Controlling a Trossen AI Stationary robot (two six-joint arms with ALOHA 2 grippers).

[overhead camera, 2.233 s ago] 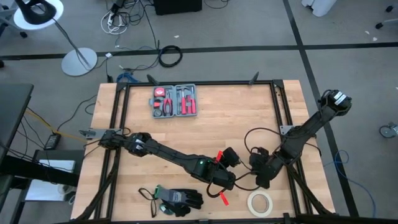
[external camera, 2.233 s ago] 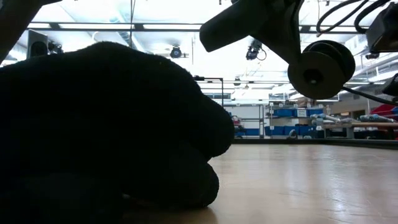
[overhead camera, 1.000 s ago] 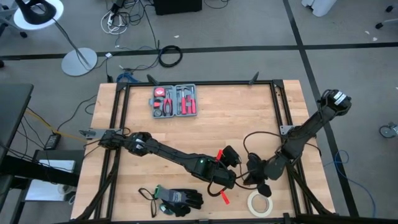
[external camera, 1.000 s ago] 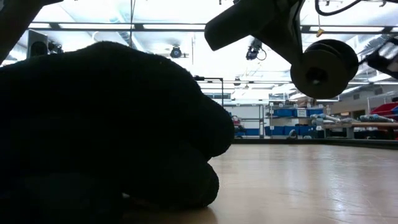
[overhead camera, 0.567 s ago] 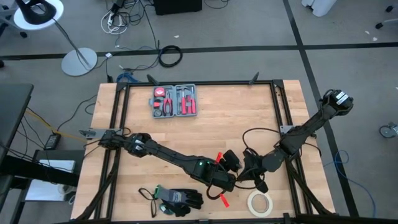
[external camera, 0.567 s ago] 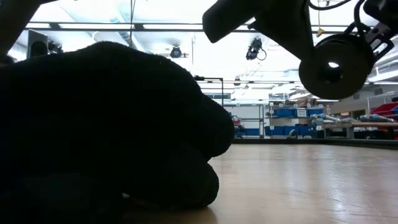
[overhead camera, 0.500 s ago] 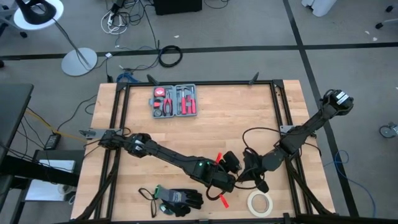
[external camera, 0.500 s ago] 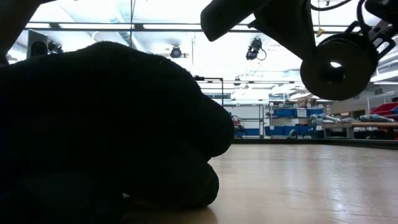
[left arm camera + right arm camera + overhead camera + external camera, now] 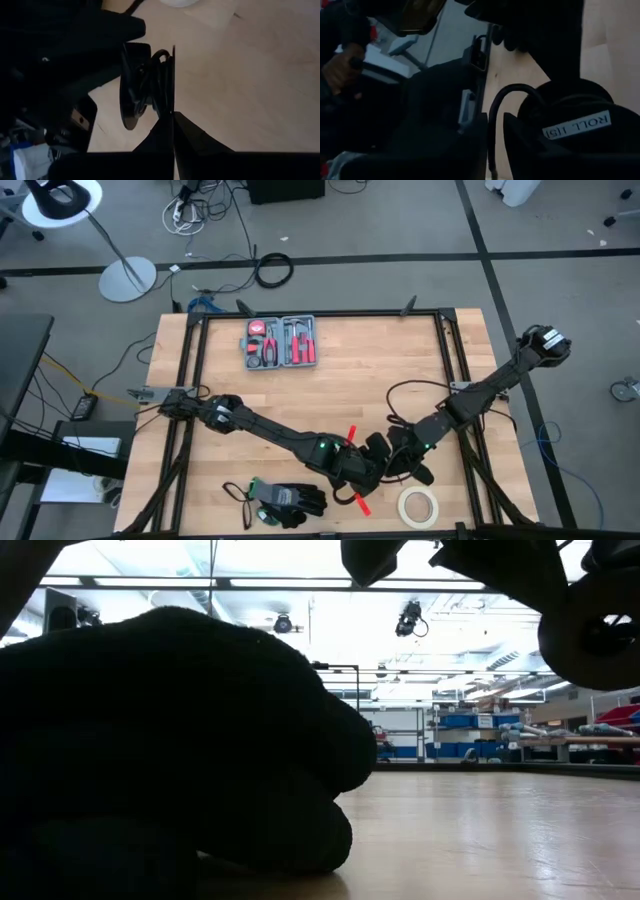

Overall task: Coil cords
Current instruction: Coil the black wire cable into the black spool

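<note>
I've got the left gripper (image 9: 372, 452) pinched tight on the coiled cord (image 9: 150, 85) above the bench (image 9: 400, 360) so my right gripper (image 9: 400, 462), fingers unreadable, can wrap it.

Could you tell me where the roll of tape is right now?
In the high view, the roll of tape lies flat near the table's front edge, right of centre, just below the right gripper.
</note>
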